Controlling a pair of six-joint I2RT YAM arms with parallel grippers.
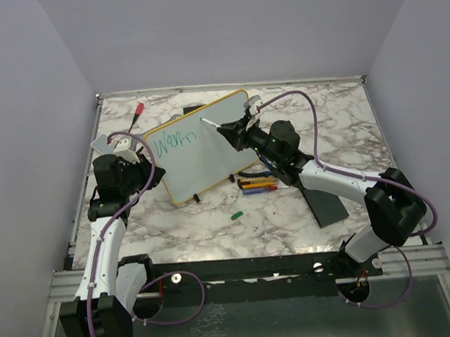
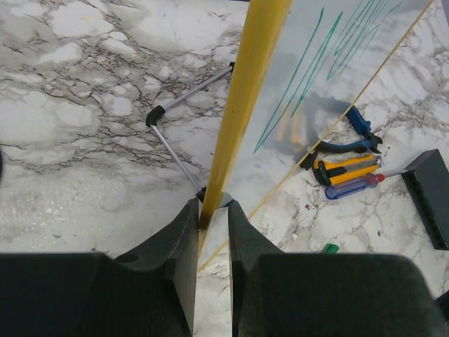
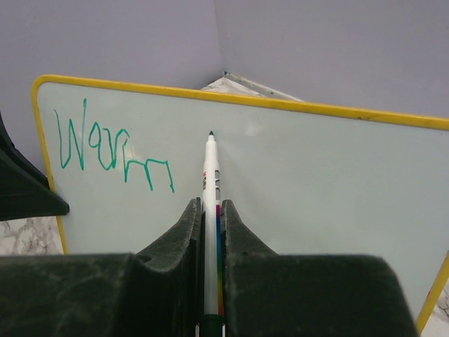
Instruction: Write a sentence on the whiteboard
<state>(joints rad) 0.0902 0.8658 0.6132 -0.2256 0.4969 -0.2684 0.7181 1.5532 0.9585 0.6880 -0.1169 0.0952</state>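
The whiteboard point(image 1: 198, 164) is white with a yellow frame. The writing point(image 3: 112, 151) on it is teal-green. The marker point(image 3: 210, 175) is white with a rainbow stripe. The table point(image 1: 329, 116) is white marble with grey and black veins. The screwdriver point(image 2: 354, 187) is blue and red. The marker cap point(image 1: 236, 214) is green.

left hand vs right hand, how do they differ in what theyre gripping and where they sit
The left hand grips the whiteboard's yellow frame, edge-on; the right hand grips a white marker, facing the writing surface. The left hand sits at the whiteboard's left edge; the right hand aims its marker just right of the green word "Warm". Both are dark, two-fingered and shut on something.
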